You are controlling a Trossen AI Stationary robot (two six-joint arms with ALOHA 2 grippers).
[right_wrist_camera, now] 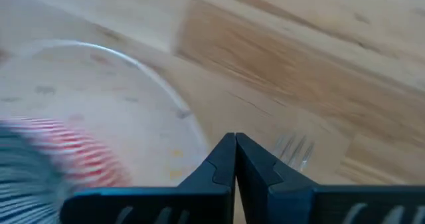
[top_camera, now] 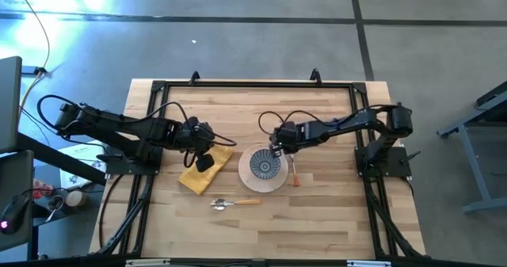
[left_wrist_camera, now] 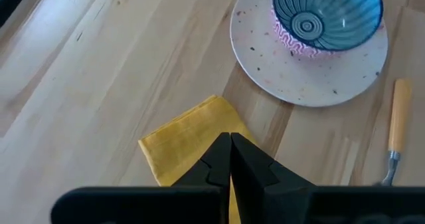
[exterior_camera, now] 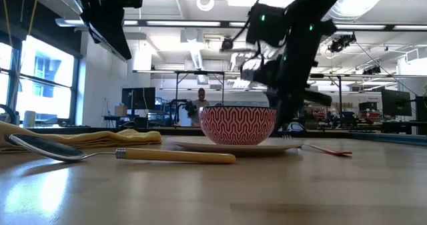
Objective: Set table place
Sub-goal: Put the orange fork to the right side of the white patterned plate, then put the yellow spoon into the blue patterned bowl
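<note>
The blue bowl with a red-and-white outside (top_camera: pixel 264 164) stands on the cream plate (top_camera: pixel 247 177) at the table's middle. The mustard napkin (top_camera: pixel 196 177) lies flat to the plate's left. The yellow-handled spoon (top_camera: pixel 234 203) lies near the plate's front, and the orange-handled fork (top_camera: pixel 294 174) along its right. My left gripper (left_wrist_camera: pixel 230 137) is shut and empty above the napkin (left_wrist_camera: pixel 179 151). My right gripper (right_wrist_camera: pixel 234 139) is shut and empty, low at the plate's far right rim (right_wrist_camera: pixel 166 98), beside the fork's tines (right_wrist_camera: pixel 295 147).
A black rail frame (top_camera: pixel 253 84) runs around the wooden table top. Bare wood lies along the far side and the near right. A person stands far back in the room (exterior_camera: pixel 201 99).
</note>
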